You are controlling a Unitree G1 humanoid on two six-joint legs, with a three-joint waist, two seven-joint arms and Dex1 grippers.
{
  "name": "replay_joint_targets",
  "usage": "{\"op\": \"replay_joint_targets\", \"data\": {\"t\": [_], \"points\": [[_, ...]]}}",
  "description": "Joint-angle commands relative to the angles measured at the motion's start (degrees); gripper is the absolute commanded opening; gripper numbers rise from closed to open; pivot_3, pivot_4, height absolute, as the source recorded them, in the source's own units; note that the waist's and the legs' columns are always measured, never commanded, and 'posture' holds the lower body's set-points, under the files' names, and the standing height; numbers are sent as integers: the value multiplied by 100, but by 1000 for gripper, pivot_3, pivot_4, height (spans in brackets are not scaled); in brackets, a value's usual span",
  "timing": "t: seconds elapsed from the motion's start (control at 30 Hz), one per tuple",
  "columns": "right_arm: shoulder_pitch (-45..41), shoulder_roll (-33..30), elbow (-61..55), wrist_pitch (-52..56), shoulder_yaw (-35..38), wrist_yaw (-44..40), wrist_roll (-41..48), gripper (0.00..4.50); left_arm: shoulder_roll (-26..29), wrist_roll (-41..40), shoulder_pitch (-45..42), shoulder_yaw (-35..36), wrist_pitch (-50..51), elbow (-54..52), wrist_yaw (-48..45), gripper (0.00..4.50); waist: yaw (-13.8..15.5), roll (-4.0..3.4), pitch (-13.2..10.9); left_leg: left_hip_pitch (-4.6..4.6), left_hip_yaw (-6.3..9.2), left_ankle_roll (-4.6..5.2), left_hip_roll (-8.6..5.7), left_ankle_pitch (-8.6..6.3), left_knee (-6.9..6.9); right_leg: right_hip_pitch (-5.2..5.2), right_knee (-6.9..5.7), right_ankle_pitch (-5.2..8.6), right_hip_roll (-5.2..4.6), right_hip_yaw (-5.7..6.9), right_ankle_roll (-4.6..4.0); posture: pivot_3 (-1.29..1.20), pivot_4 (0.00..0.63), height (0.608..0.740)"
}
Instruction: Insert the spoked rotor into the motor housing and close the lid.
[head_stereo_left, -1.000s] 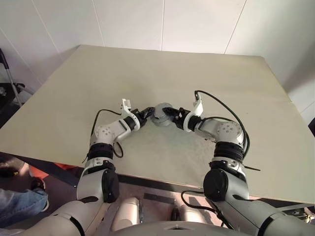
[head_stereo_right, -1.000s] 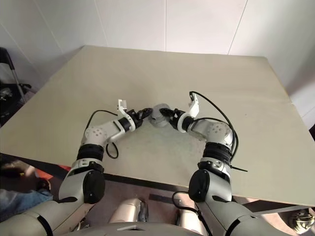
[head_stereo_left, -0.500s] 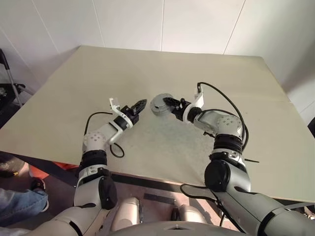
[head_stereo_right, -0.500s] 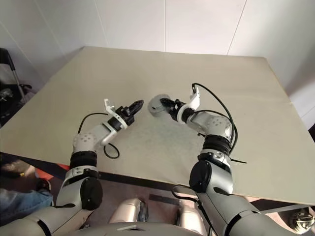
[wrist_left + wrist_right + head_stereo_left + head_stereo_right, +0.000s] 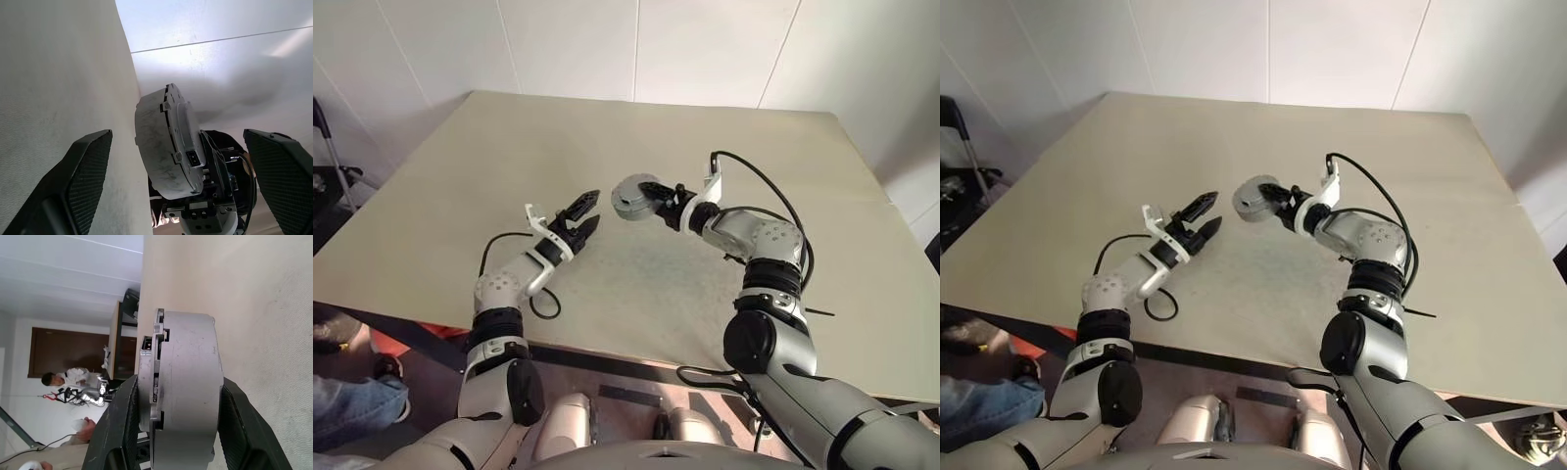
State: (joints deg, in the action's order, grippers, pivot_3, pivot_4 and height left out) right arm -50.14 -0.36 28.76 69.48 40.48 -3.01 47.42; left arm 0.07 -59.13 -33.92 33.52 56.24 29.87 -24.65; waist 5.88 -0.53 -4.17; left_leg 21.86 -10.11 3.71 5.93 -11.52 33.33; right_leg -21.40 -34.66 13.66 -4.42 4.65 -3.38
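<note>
My right pincer (image 5: 651,196) is clamped on the motor housing (image 5: 630,199), lid (image 5: 149,396) seated on it, holding it above the bare tan table (image 5: 607,147). My left pincer (image 5: 581,211) hangs just beside it, fingers spread wide apart and touching nothing. A black cable (image 5: 759,186) loops over my right forearm. A person (image 5: 66,378) stands far behind.

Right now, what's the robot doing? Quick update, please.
Right gripper shut on motor housing, lid on, held above table. Left gripper open, apart from it. Nothing in the way.
</note>
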Motion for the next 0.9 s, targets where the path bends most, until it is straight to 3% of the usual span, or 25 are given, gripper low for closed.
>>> {"op": "replay_joint_targets", "data": {"t": [0.03,0.27,0.9], "points": [[-307,38,-394,118,-5,-56,512,2116,49,-404,-120,88,364,28,0,4483,1,0,0,0,0,0,0,0,0,0,0,0,0,0,0,0,0,740],[-187,198,-819,413,-128,27,870,2116,-35,-683,-284,137,515,202,27,4483,4,2,-3,0,0,-2,0,1,0,0,-1,0,0,0,0,0,0,740],[43,249,-1229,490,-420,144,1234,2116,-126,-526,-639,-135,371,468,-228,4483,13,9,-7,-1,1,-11,0,5,-1,1,-1,-1,0,0,2,0,0,740]]}}
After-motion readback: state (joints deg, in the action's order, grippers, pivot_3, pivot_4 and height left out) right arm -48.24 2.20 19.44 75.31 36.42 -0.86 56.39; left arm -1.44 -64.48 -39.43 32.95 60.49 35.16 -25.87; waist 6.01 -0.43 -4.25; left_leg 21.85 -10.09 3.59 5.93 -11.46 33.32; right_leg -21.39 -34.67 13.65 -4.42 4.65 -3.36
